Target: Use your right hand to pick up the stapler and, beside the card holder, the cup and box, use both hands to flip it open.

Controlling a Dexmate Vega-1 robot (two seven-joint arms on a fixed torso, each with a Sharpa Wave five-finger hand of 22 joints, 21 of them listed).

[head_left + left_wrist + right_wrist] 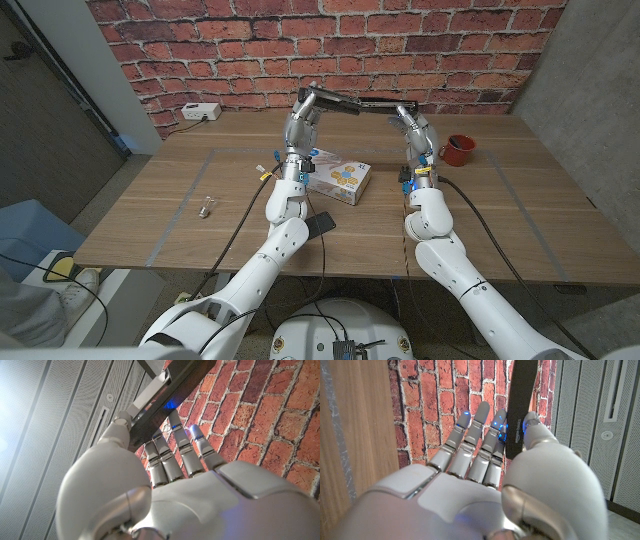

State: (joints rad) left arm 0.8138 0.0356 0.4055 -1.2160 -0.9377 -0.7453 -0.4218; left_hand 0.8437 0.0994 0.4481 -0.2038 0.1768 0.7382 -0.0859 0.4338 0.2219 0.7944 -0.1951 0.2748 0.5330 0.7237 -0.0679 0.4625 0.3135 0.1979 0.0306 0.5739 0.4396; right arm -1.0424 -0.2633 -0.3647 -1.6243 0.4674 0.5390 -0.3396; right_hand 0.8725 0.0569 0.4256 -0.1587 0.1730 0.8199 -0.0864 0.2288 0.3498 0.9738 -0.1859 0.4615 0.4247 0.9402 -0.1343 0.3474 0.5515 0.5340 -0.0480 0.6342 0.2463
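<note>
In the head view the left hand [303, 112] and right hand [412, 125] held the opened black stapler [352, 101] aloft between them above the box [338, 180], the red cup [459, 150] standing off to the right, while in the left wrist view the fingers [181, 450] clamped one stapler [165, 395] arm, and in the right wrist view the fingers [481, 440] and thumb pinched the other [521, 405].

Lighting: even, soft, indoor; table [200, 215] evenly lit, shadows faint beneath the arms. Head view: sharp centre, slight bending toward the edges. Left wrist view: bright glare at one side on the grey panels; left hand [165, 495] close, soft-focused. Right wrist view: right hand [485, 485] slightly blurred, blue glints on fingers.
</note>
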